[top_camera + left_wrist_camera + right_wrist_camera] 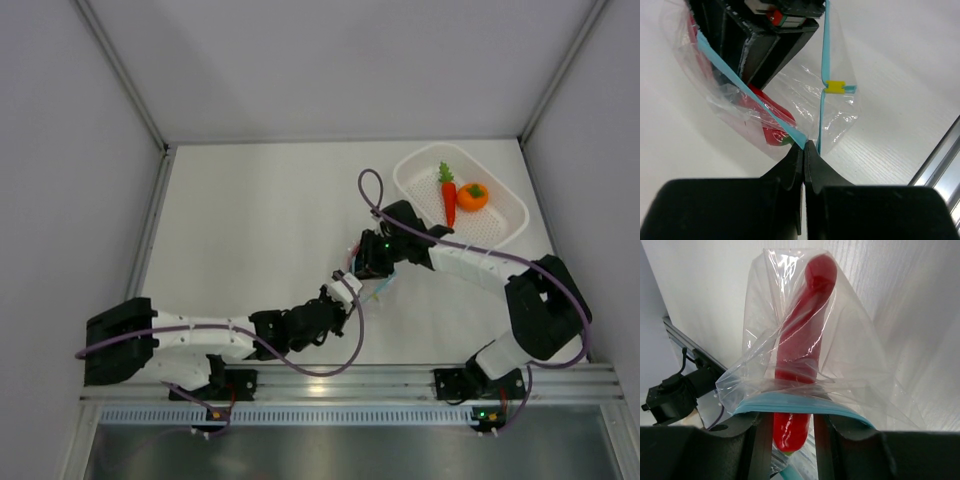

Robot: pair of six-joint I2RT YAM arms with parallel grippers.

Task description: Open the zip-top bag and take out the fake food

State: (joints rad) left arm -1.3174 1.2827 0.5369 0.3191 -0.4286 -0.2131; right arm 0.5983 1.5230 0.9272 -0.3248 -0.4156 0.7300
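Note:
The zip-top bag (840,117) lies mid-table, clear with a light blue zip strip (826,45) and a yellow slider (835,87). My left gripper (805,146) is shut on the strip partway along one side of the bag's mouth; it also shows in the top view (352,283). My right gripper (792,415) reaches into the open bag mouth, its fingers closed on the stem end of the red chili pepper (802,315). The chili pepper also shows in the left wrist view (771,117), still mostly inside the bag. The carrot (448,195) and the orange (472,196) lie in the basket.
A white perforated basket (420,158) stands at the back right, beside the right arm. A metal rail (350,380) runs along the near edge. Walls enclose the table on the left, back and right. A purple cable (370,185) loops above the right wrist.

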